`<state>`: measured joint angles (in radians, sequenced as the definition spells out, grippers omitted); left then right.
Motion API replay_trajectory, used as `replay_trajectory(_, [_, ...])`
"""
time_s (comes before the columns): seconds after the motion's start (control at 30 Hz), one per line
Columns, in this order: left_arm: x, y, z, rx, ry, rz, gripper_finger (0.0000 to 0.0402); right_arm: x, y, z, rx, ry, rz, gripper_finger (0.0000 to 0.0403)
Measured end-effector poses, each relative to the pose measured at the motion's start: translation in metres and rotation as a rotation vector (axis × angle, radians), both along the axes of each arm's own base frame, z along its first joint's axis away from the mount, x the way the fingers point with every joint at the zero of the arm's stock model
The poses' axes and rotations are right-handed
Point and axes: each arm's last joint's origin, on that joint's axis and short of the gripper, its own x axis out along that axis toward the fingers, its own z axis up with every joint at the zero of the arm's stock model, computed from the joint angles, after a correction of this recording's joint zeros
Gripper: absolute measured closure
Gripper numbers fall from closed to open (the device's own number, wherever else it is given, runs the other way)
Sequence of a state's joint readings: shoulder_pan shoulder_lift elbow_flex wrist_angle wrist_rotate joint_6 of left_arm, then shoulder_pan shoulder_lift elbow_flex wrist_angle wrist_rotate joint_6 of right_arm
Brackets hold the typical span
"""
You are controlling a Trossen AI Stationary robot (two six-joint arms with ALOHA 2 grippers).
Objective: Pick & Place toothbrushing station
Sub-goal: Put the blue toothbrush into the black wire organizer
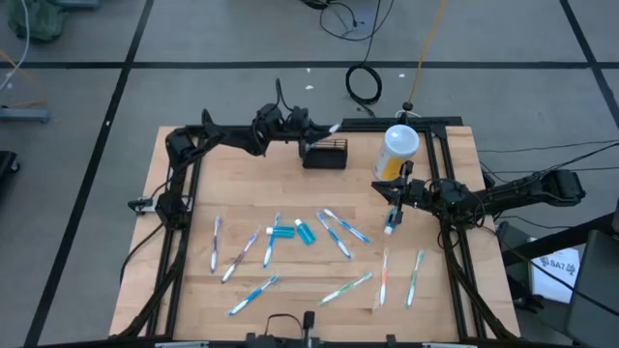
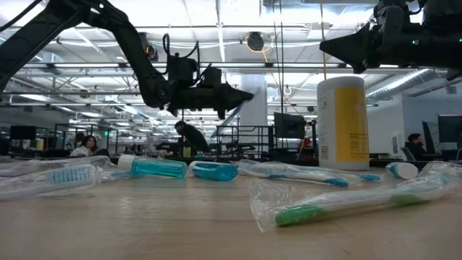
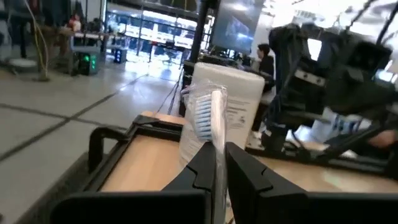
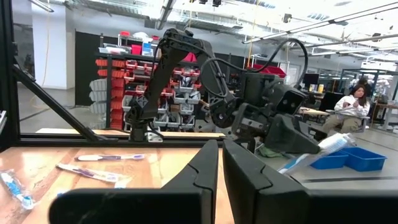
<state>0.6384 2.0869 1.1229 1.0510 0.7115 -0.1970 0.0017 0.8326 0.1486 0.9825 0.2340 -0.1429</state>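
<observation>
The toothbrushing station, a small black wire caddy (image 1: 325, 155), stands on the wooden table at the far middle. My left gripper (image 1: 314, 127) hovers level just beyond the caddy's far side, shut on a toothbrush (image 1: 332, 128) in a clear wrapper. The brush's blue-and-white head (image 3: 204, 115) sticks out past the fingertips toward the table's right. At the table's right side my right gripper (image 1: 392, 215) is shut with nothing visible between its fingers (image 4: 219, 168). It shows raised at the upper right of the low view (image 2: 339, 48). My left gripper pinches the toothbrush's handle (image 3: 217, 149) between its two fingers, and the wrapper is caught in with it. The fingers lie level, coming from the table's left, along the brush. The brush is lifted clear of the table and the caddy, its head pointing forward and slightly upward.
A tall yellow bottle with a white lid (image 1: 397, 151) stands right of the caddy. Several wrapped toothbrushes (image 1: 340, 232) and three teal tubes (image 1: 282, 233) lie spread over the table's near half. Black frame rails (image 1: 455, 193) run along the table's left and right sides.
</observation>
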Motion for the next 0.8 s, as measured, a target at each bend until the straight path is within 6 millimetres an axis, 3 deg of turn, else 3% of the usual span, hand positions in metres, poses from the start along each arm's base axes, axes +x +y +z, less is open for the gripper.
replay_trajectory(0.23, [0.0097,-0.0097,0.0008,0.082,-0.015,0.142,0.0367,0.0000,0.0000,0.0000,0.000,0.000,0.000,0.0383])
replay_trajectory(0.47, [0.0101,-0.0083,0.0023,0.055,-0.030,0.238,0.0365,0.0000,0.0000,0.0000,0.000,0.000,0.000,0.0383])
replay_trajectory(0.8, [0.0102,-0.0082,0.0029,0.055,-0.036,0.252,0.0363,0.0000,0.0000,0.0000,0.000,0.000,0.000,0.0383])
